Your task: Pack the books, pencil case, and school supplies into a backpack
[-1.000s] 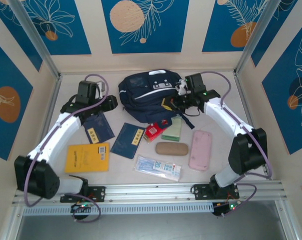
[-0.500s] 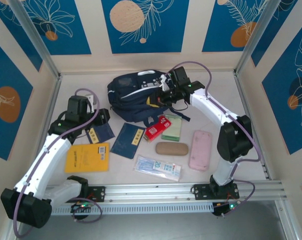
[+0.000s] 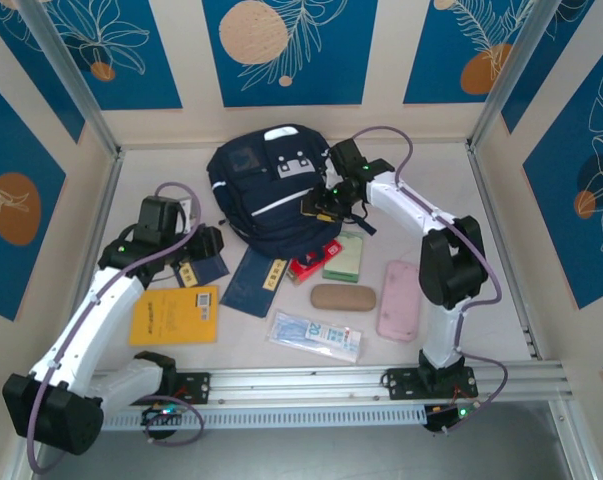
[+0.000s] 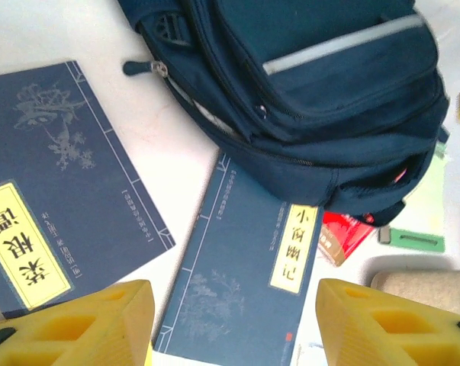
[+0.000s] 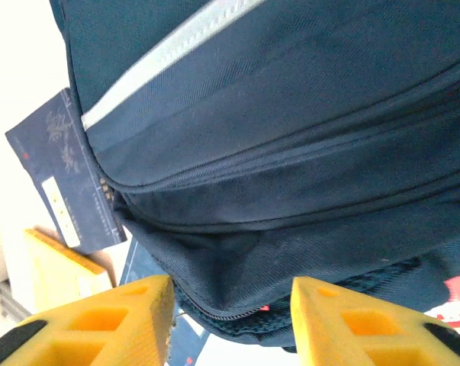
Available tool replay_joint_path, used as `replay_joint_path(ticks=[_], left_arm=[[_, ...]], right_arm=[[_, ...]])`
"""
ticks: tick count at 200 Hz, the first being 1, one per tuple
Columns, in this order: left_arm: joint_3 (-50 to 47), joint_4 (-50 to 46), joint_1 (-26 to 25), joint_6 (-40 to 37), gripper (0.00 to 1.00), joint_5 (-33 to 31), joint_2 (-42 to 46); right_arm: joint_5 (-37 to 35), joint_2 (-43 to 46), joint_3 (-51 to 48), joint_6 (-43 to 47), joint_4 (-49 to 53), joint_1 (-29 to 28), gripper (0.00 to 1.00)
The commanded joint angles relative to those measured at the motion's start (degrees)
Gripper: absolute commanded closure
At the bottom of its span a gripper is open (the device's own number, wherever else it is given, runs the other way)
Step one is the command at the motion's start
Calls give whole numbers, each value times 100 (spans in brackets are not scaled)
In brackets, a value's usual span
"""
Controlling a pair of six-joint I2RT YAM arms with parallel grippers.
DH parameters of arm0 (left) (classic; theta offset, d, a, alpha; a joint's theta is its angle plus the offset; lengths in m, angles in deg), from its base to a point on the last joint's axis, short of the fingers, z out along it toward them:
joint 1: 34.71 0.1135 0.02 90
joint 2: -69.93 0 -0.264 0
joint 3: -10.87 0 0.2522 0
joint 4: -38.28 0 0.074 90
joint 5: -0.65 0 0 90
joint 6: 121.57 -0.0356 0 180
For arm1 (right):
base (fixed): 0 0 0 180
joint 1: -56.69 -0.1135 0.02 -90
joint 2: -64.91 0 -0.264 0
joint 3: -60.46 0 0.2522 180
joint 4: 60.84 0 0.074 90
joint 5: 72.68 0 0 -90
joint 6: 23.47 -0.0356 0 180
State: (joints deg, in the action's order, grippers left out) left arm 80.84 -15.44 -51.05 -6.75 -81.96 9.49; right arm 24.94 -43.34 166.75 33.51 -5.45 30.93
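The navy backpack (image 3: pixel 266 190) with white stripes lies at the back centre. My right gripper (image 3: pixel 319 207) is at its right side, and in the right wrist view it (image 5: pixel 230 320) stands open with the backpack's lower seam (image 5: pixel 275 229) between the jaws, unpinched. My left gripper (image 3: pixel 209 244) hovers open (image 4: pixel 230 328) over two navy books (image 4: pixel 245 282) (image 4: pixel 54 206). An orange-yellow book (image 3: pixel 174 315) lies front left. The red box (image 3: pixel 316 262), green pad (image 3: pixel 343 257) and clear packet (image 3: pixel 316 336) lie near the pink pencil case (image 3: pixel 399 300).
A brown oval case (image 3: pixel 343 297) lies between the packet and the green pad. The backpack's front edge overlaps the red box (image 4: pixel 344 236) and the top of one navy book. An aluminium rail (image 3: pixel 311 385) runs along the near edge; walls close in the other sides.
The right gripper has dragged the backpack left and turned it, then opened and let go of it. The left arm has drawn back toward the near left, over the navy books.
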Motion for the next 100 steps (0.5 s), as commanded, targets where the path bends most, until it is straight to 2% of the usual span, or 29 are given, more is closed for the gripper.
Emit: replay_joint_path(ticks=[1, 33, 42, 67, 72, 88, 100], left_arm=[[446, -130, -318, -537, 42, -17, -447], [1426, -181, -1564, -1595, 41, -1226, -1582], [1710, -180, -1813, -1901, 40, -1390, -1955], [2430, -110, -1933, -2398, 35, -1275, -2894], [2599, -139, -1934, -2484, 32, -1265, -3076], [3176, -313, -1958, -2861, 14, -843, -3686], [3589, -443, -1965, -2992, 13, -615, -4135]], right_arm=[[-660, 557, -141, -18, 62, 5, 52], [-1417, 1286, -686, -305, -28, 98, 49], [-1536, 1543, -894, -372, -102, 160, 47], [-1835, 2353, -1618, -588, -420, 370, 40], [-1887, 2531, -1779, -636, -484, 417, 39], [-1839, 3094, -2297, -842, -689, 611, 35], [-1614, 3478, -2680, -964, -882, 775, 34]])
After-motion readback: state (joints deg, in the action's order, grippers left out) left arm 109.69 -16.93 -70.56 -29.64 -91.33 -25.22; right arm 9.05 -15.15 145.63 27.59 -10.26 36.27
